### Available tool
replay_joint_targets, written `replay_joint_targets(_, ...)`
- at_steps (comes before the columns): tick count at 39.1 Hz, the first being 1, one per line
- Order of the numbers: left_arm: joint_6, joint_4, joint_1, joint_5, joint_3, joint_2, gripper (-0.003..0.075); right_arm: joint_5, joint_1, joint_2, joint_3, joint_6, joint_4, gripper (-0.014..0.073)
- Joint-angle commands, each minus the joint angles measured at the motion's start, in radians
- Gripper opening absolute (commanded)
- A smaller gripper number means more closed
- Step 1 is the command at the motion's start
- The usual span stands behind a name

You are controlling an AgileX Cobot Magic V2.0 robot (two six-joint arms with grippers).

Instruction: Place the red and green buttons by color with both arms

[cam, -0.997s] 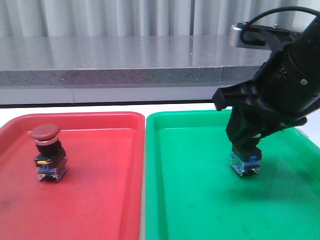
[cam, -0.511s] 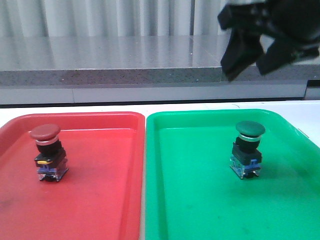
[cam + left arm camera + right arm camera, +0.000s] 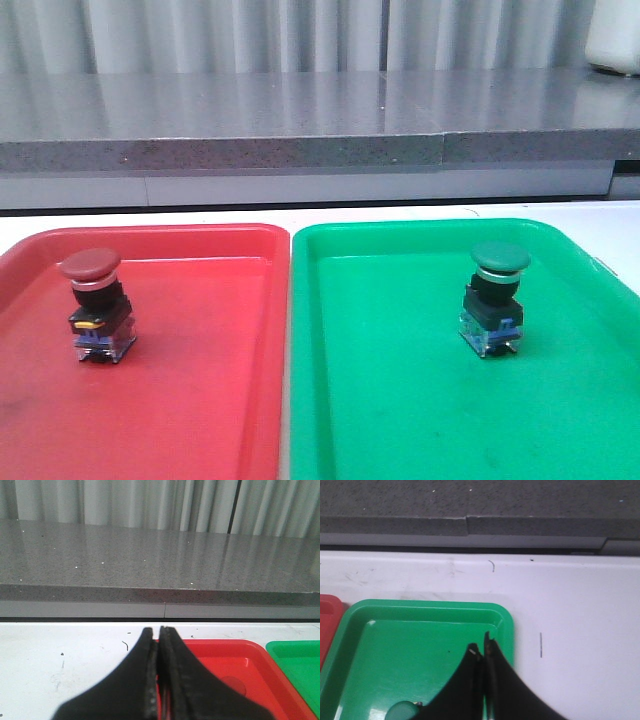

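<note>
The red button [image 3: 92,305] stands upright in the red tray [image 3: 200,380]. The green button [image 3: 496,297] stands upright in the green tray [image 3: 400,400]. Neither gripper shows in the front view. In the left wrist view my left gripper [image 3: 159,630] is shut and empty, above the red tray's [image 3: 235,665] far left corner. In the right wrist view my right gripper [image 3: 483,645] is shut and empty, high above the green tray's [image 3: 395,650] far right corner. The green button's cap [image 3: 402,711] shows at the frame's lower edge, beside the fingers.
The two trays lie side by side on a white table [image 3: 300,215]. A grey stone ledge [image 3: 300,120] runs behind the table, with a curtain beyond it. A white object [image 3: 615,40] stands on the ledge at the far right.
My right gripper let go of the green button, rose from the green tray and left the front view. The green button stays standing in the green tray. The red button has not moved.
</note>
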Motion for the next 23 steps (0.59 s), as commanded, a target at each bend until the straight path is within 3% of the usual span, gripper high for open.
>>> replay_joint_targets(1,-0.009,-0.006,0.0,-0.078,-0.024,-0.003,-0.002,-0.106,-0.017,-0.133,0.07,-0.01,-0.013,-0.0109)
replay_joint_targets(14,-0.009,-0.006,0.0,-0.078,-0.024,-0.003,-0.002,-0.228,-0.017,-0.602,0.484,-0.01,-0.05,-0.0109)
replay_joint_targets(23,-0.009,-0.006,0.0,-0.078,-0.024,-0.003,-0.002,-0.182,-0.017,-0.865,0.582,-0.01,-0.086,-0.0109)
